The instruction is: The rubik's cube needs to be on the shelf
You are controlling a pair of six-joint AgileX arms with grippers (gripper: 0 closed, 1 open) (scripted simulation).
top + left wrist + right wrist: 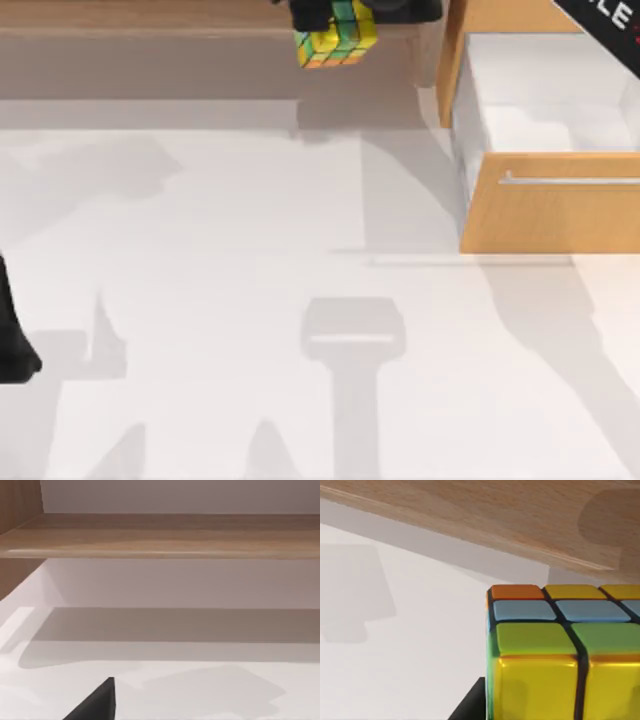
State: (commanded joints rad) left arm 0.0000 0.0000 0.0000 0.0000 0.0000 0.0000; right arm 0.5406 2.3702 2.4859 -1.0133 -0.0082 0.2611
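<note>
Hanging at the front edge of the shelf (pixel 150 20), near its right end, the rubik's cube (pixel 336 42) sits beneath our right gripper (pixel 330 12), whose fingers appear clamped on it from above, though the contact itself is hidden. In the right wrist view the cube (pixel 560 655) is close before the camera, with the shelf board (pixel 485 515) beyond it. We judge the cube rigid, light and smooth-faced, hence somewhat slippery; opposite flat faces offer the best hold. Our left gripper (pixel 15 350) is parked at the table's left edge, and we cannot tell its finger state. We count one cube, one shelf and one open drawer (pixel 545 120) with a bar handle (pixel 570 181).
</note>
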